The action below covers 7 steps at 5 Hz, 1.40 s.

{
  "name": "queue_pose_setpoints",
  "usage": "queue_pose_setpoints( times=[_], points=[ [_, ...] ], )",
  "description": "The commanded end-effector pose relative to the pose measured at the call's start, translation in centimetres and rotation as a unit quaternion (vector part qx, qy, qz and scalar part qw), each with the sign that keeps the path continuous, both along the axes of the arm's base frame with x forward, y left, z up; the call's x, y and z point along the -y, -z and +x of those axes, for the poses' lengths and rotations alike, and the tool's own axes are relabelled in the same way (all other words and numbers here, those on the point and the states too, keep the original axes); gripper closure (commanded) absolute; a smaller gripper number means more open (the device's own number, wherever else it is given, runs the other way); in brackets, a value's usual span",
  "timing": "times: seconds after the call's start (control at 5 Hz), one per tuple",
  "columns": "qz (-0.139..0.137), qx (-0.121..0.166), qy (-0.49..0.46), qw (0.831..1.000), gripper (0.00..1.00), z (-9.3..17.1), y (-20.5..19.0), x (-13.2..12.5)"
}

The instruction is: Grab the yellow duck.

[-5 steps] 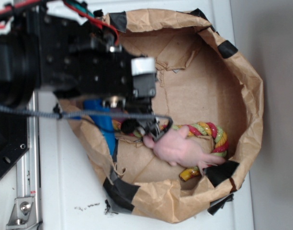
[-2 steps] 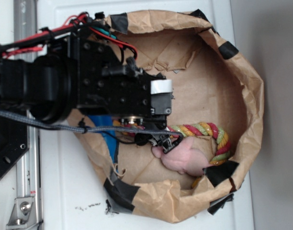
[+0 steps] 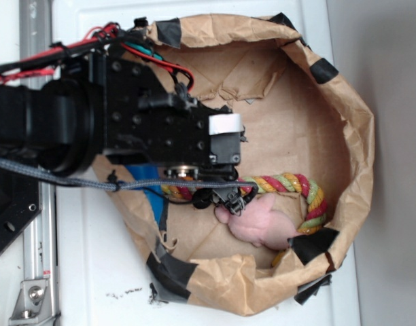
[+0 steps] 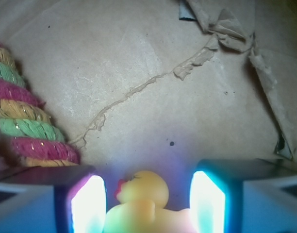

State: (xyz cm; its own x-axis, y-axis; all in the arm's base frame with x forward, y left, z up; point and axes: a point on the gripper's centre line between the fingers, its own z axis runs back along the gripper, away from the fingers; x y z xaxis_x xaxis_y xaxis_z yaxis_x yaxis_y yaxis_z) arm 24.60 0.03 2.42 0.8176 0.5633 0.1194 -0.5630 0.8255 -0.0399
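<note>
In the wrist view the yellow duck [image 4: 141, 199] with its red-orange beak sits between the two lit pads [image 4: 88, 206] of my gripper [image 4: 147, 178]. Its body fills the gap and touches both pads, and its head faces left. The jaws are partly closed on it, just above the brown paper floor. In the exterior view the gripper [image 3: 228, 197] is low inside the paper bag, and the black arm hides the duck.
The brown paper bag [image 3: 361, 136] has raised, taped walls all round. A yellow-red-green rope toy [image 3: 293, 183] [image 4: 22, 126] lies close by the left finger. A pink plush [image 3: 262, 224] rests just right of the gripper. Something blue [image 3: 152, 193] shows under the arm.
The arm has moved right, deeper into the bag, pushing the pink plush and rope aside. Over the last half second it barely shifted, a little to the left.
</note>
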Motion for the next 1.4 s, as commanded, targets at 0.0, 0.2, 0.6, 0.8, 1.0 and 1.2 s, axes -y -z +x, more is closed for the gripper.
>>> queue_pose_setpoints(
  times=[0.0, 0.2, 0.6, 0.8, 1.0, 1.2],
  points=[
    [-0.002, 0.021, -0.012, 1.0, 1.0, -0.5, -1.4, -1.8],
    [0.002, 0.028, -0.011, 1.0, 1.0, -0.2, -2.5, -2.3],
    [0.037, 0.162, 0.051, 0.985, 1.0, 2.5, -12.9, -4.0],
    [0.04, 0.121, 0.094, 0.987, 1.0, 3.6, -17.7, -2.8],
    [0.052, 0.082, 0.097, 0.991, 1.0, 3.6, -16.7, -2.3],
    [0.059, 0.07, 0.093, 0.991, 1.0, 3.8, -16.1, -2.3]
  ],
)
